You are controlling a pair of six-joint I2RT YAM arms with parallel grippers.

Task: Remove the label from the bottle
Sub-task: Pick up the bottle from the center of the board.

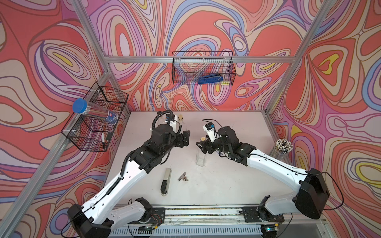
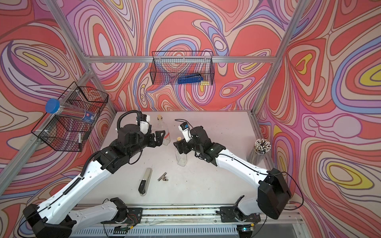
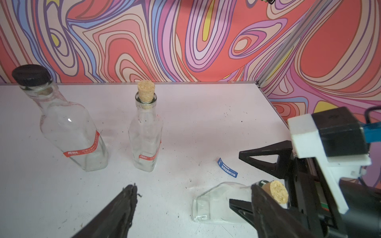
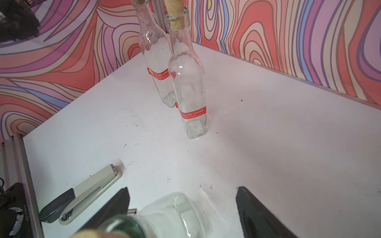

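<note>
A clear cork-stoppered bottle (image 1: 201, 157) with no label on it stands mid-table. My right gripper (image 4: 183, 197) is open around its upper part, with a gap to one finger (image 4: 247, 206). A loose blue label strip (image 3: 227, 170) lies on the table beside this bottle (image 3: 216, 203). My left gripper (image 3: 193, 195) is open and empty, to the bare bottle's left in both top views (image 2: 162, 137). Further back stand two more glass bottles with red labels, one corked (image 3: 145, 131) and one black-capped (image 3: 70, 127).
A stapler (image 1: 166, 181) and a small metal clip (image 1: 182, 176) lie near the front of the table. A cup of pencils (image 1: 283, 147) stands at the right edge. Wire baskets hang on the left wall (image 1: 97, 119) and the back wall (image 1: 203, 68).
</note>
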